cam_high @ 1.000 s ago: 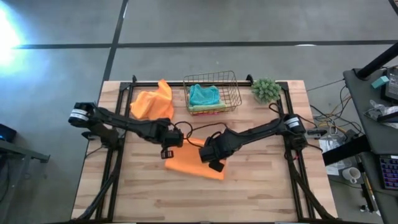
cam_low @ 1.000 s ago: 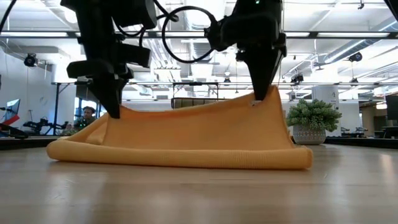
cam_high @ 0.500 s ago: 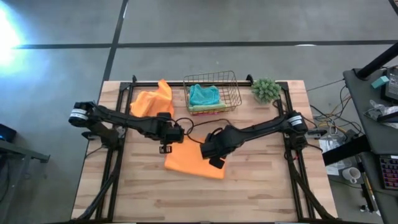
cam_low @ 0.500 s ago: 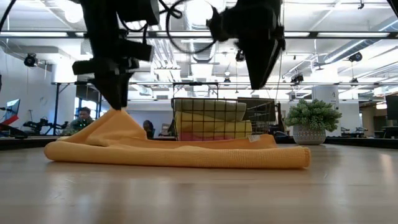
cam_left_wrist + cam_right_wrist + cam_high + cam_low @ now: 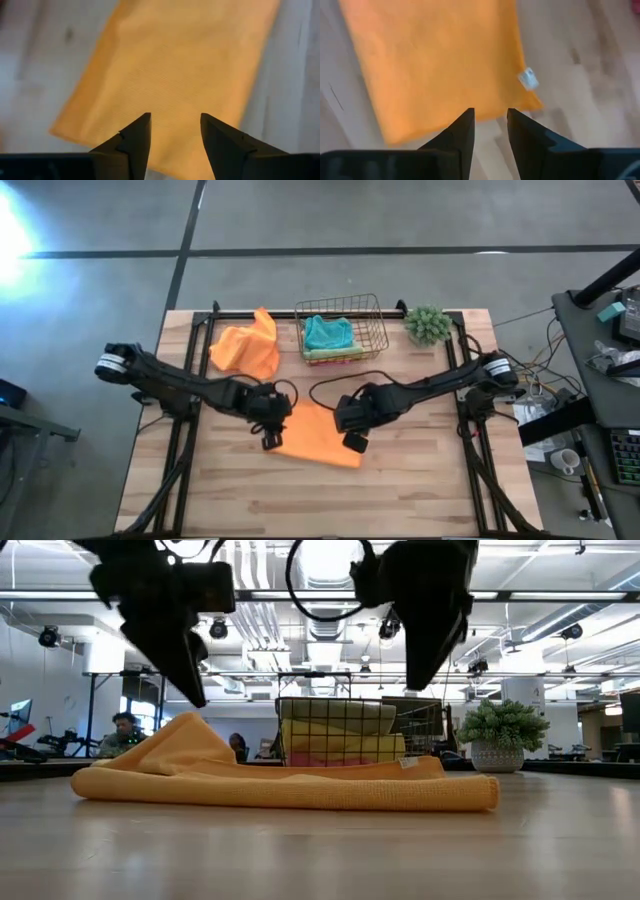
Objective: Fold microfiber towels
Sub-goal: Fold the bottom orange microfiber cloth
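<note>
An orange microfiber towel [image 5: 318, 438] lies folded flat on the middle of the wooden table, with a small hump [image 5: 185, 740] at its left end and a white tag [image 5: 527, 79] at one corner. My left gripper [image 5: 175, 117] hangs open above the towel's left end [image 5: 195, 695]. My right gripper [image 5: 491, 111] hangs open above its right part [image 5: 415, 685]. Neither touches the cloth. A second orange towel [image 5: 245, 345] lies crumpled at the far left. A teal towel [image 5: 328, 332] lies on top of other folded ones in a wire basket [image 5: 340, 305].
The wire basket stands at the table's far edge, middle. A small green fuzzy plant [image 5: 428, 325] stands at the far right. Bare wood [image 5: 400, 490] runs along the near side. People and benches show in the room beyond the table in the low view.
Both grippers held the towel's raised edge stretched between them. The right let go first, then the left, and both rose clear. The released edge has dropped onto the layer below, so the towel now lies slack on the table.
</note>
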